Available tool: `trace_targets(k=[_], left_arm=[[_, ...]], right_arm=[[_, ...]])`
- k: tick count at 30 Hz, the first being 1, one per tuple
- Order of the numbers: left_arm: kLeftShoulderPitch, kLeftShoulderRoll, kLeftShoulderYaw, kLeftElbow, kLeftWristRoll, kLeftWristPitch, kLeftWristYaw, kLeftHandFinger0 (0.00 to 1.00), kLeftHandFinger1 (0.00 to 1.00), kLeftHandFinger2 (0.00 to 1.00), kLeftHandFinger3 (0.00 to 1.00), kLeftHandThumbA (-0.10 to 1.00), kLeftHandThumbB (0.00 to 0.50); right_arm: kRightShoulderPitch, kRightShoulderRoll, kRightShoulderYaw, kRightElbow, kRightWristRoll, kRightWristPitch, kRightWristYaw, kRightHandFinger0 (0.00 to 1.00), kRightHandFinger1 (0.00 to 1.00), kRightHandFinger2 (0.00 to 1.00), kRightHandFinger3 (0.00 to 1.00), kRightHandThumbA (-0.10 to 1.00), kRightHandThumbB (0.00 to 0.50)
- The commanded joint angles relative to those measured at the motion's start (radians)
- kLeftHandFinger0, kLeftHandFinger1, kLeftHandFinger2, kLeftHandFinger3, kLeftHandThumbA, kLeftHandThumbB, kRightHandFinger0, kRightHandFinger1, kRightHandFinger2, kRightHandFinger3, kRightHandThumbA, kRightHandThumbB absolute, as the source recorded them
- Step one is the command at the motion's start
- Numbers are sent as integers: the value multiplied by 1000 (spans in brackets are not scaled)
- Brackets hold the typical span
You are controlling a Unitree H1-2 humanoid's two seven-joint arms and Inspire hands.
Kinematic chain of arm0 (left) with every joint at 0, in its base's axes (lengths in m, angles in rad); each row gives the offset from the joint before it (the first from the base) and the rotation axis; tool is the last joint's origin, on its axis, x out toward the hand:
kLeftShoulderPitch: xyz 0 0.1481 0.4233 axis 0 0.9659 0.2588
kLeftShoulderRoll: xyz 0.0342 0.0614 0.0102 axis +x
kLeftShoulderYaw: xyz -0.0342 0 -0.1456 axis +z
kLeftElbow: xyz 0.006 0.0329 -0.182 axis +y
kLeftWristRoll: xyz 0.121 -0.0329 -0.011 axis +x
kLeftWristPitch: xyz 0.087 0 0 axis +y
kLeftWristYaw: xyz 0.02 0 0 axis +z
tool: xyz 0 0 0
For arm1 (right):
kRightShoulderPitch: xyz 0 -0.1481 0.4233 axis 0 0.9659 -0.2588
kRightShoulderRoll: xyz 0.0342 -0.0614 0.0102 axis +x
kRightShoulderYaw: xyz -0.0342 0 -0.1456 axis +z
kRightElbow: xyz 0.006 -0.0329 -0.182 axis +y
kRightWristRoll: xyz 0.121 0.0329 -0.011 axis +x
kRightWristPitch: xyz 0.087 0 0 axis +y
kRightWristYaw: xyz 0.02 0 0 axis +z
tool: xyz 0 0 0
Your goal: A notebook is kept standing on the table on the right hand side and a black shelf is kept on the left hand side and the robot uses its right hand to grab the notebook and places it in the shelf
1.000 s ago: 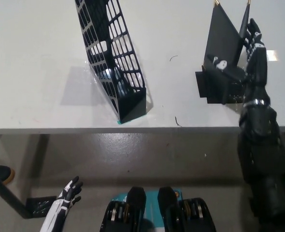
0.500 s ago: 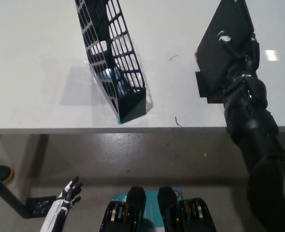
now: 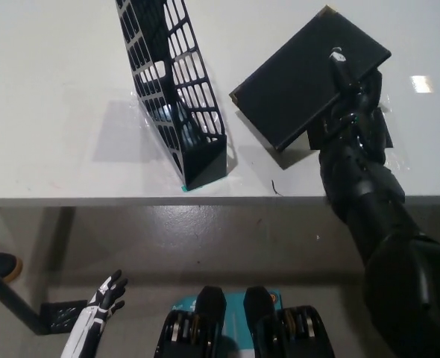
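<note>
The right hand (image 3: 352,104) is closed on the notebook (image 3: 309,74): a thumb tip shows on the dark cover near its right edge, the rest of the fingers are hidden behind it. The notebook is lifted off the table (image 3: 56,112) and tilted, w/ its cover facing up toward the camera. Its long axis goes from lower left to upper right in the head view. The lower left corner is the part nearest to the shelf (image 3: 177,89), near it but not touching.

The shelf stands left of the notebook, a black grid rack, long and narrow, leaning toward the upper left. Its opening seems to be on top, between the two grid walls. So the notebook's long axis and the shelf's long axis are not parallel now; I judge they cross at a wide angle.

The next move, in my opinion, needs the right hand to go further left and turn the notebook until its edge lines up w/ the slot, then lower it in. Risk: a corner can hit the grid wall and push the light shelf.

The left hand (image 3: 104,298) rests low at the bottom left, below table level, fingers apart, holding nothing, far from the work.
</note>
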State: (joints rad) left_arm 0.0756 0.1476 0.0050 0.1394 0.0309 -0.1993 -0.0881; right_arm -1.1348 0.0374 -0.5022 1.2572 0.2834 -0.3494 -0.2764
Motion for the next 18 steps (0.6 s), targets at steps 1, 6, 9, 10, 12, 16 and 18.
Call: trace_targets(k=[1,6,9,10,12,16,18], left_arm=[[-6,12,2,-15,2,-36,0,1000,1000,1000,1000,1000,141],[-6,14,1,-15,-10,-35,-10,1000,1000,1000,1000,1000,131],[-6,15,2,-16,-10,-26,-11,1000,1000,1000,1000,1000,125],[-5,14,1,-19,-6,-26,-8,1000,1000,1000,1000,1000,126],[-4,13,0,-23,-3,-26,-7,1000,1000,1000,1000,1000,115],[-10,18,1,-9,1,-35,-7,1000,1000,1000,1000,1000,145],[-10,18,0,-6,7,-35,-3,1000,1000,1000,1000,1000,147]], right_arm=[[-23,1,81,-159,-66,-119,-18,0,255,621,680,-100,59],[79,31,201,-526,-179,-23,-59,0,257,612,665,-100,67],[125,47,255,-750,-253,21,-71,0,222,647,745,-100,90],[135,47,274,-812,-298,37,-83,0,216,634,769,-100,88],[151,50,303,-930,-387,81,-106,0,123,509,767,-100,69],[166,54,342,-1083,-454,96,-83,0,129,500,723,-100,77],[171,64,361,-1150,-472,116,-69,0,168,569,781,-100,76]])
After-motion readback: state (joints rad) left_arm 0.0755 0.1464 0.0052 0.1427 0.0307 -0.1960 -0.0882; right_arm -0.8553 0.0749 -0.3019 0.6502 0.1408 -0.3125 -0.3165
